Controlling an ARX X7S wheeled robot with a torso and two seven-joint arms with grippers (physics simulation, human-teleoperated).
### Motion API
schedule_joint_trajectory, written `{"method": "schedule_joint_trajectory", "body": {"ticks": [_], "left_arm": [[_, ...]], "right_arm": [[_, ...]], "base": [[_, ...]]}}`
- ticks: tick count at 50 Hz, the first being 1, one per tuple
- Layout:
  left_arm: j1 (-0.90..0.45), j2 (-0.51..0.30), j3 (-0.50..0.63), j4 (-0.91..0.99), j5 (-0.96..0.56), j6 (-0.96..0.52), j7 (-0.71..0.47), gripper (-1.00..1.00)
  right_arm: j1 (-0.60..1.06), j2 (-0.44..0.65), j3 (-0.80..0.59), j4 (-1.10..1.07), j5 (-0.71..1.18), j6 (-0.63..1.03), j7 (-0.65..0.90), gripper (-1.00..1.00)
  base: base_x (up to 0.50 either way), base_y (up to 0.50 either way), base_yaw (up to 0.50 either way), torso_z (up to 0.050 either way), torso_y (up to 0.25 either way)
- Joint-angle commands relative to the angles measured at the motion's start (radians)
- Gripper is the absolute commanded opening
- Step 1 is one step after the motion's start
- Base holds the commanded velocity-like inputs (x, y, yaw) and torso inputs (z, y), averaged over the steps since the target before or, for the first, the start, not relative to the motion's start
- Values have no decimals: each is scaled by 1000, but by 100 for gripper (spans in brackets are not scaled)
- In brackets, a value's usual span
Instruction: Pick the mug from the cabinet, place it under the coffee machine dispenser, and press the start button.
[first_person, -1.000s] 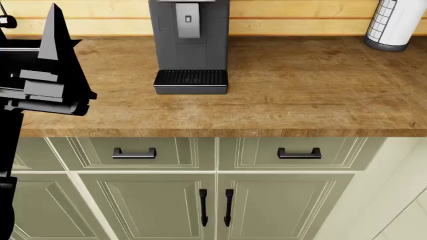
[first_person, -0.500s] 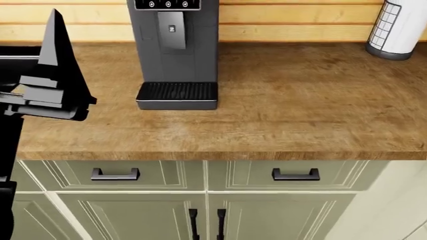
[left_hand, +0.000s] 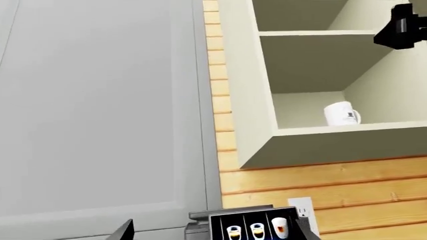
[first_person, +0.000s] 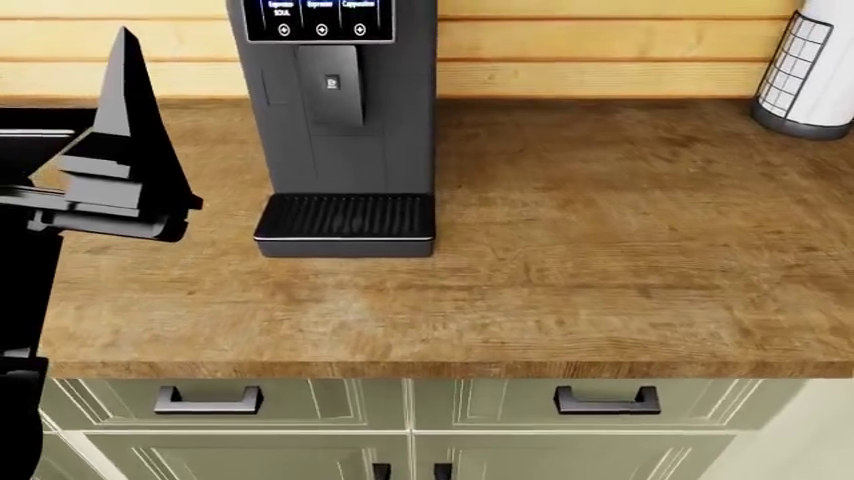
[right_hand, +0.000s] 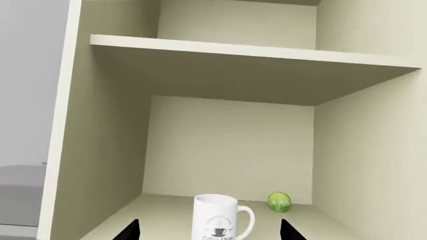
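The white mug (right_hand: 217, 218) with a dark coffee-cup print stands upright on the lowest shelf of the open wall cabinet (right_hand: 200, 50); it also shows in the left wrist view (left_hand: 341, 114). My right gripper (right_hand: 210, 235) is open in front of the shelf, its two tips either side of the mug and short of it. My left gripper (left_hand: 215, 235) is open and empty, in front of the coffee machine, lower than its screen (left_hand: 257, 227). In the head view its black finger (first_person: 123, 110) stands left of the machine (first_person: 344, 130), whose dispenser (first_person: 330, 85) hangs over the empty ribbed tray (first_person: 344, 218).
A green round fruit (right_hand: 279, 201) lies behind and right of the mug. A white cylinder with a black grid (first_person: 805, 70) stands at the counter's back right. A shut cabinet door (left_hand: 100, 110) is left of the open one. A black arm part (left_hand: 403, 25) shows before the upper shelves.
The head view has risen: the machine slid down and left in it and its button screen came into sight. The left gripper stays at the view's left.
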Motion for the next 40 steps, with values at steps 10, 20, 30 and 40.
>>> {"method": "schedule_joint_trajectory", "body": {"ticks": [10,20,30,40], "left_arm": [[-7,-26,-104,29,-46,5,-35,100],[-3,-35,-162,0,-28,58,-30,100],[12,-23,-133,-43,10,105,-14,100],[18,-28,-140,-29,-6,95,-23,100]], "right_arm": [[-1,1,-11,0,1,12,-6,100],[-23,-6,1,0,5,1,12,100],[-29,-5,18,0,4,17,17,100],[-37,2,-2,0,-3,35,32,100]], "base": [[238,0,0,0,1],[236,0,0,0,0],[195,0,0,0,0],[105,0,0,0,1]]}}
